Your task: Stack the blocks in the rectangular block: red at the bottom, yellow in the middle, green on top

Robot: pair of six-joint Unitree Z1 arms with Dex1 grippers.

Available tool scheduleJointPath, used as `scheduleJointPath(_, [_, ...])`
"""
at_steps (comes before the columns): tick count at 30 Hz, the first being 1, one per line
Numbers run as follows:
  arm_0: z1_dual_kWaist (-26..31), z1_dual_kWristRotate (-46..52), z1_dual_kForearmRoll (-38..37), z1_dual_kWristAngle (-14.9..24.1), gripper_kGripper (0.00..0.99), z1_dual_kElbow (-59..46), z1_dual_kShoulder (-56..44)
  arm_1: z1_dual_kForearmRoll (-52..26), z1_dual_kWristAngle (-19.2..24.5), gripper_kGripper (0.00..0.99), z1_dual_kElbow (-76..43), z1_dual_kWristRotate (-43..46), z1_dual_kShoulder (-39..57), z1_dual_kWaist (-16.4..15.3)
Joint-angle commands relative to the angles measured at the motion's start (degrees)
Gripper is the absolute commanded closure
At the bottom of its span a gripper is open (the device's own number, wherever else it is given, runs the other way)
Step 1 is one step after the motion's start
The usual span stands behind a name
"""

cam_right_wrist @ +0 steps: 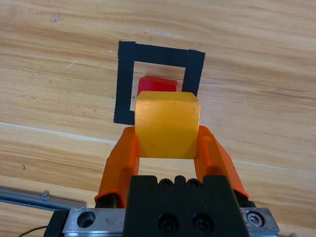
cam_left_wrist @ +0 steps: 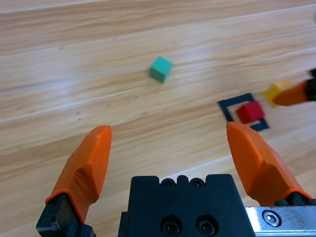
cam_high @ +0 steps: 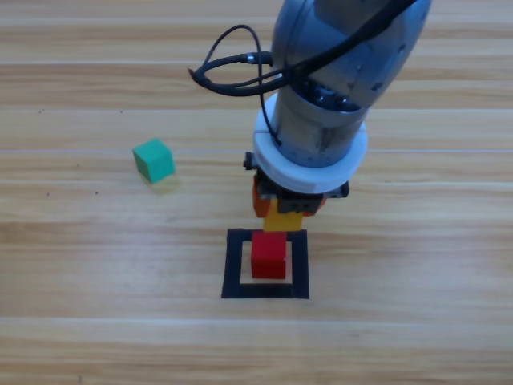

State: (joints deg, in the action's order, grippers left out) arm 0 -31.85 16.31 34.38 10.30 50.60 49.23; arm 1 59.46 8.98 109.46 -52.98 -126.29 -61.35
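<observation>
Carrying the yellow cube [cam_right_wrist: 167, 123] between closed jaws, the right claw [cam_right_wrist: 168, 148] is hanging just above and beside the red cube [cam_high: 268, 255]; the red cube is sitting inside the black tape square [cam_high: 235, 265] on the counter [cam_high: 96, 305], so the bottom layer is judged done; the yellow cube is not yet resting on it, and appears to need lining up over the red one; the green cube [cam_high: 153, 160] is lying well apart to the left, untouched; the left claw [cam_left_wrist: 168, 148] is waiting wide open and empty, off to the side; counting: three cubes, one of each colour; one tape square; two claws.
</observation>
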Motion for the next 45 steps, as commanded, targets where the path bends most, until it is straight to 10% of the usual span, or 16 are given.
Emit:
scheduleJointPath(1, [1.1,-2.1,1.4,-3.4,0.001,-0.5,2.2,1.2,-1.0,0.901,0.8,-0.7,-6.1,-2.1])
scheduleJointPath(45, [1.1,-2.7,0.8,-3.9,0.002,-2.3,2.9,1.2,0.5,0.901,4.4,-2.6,-11.4,-2.5])
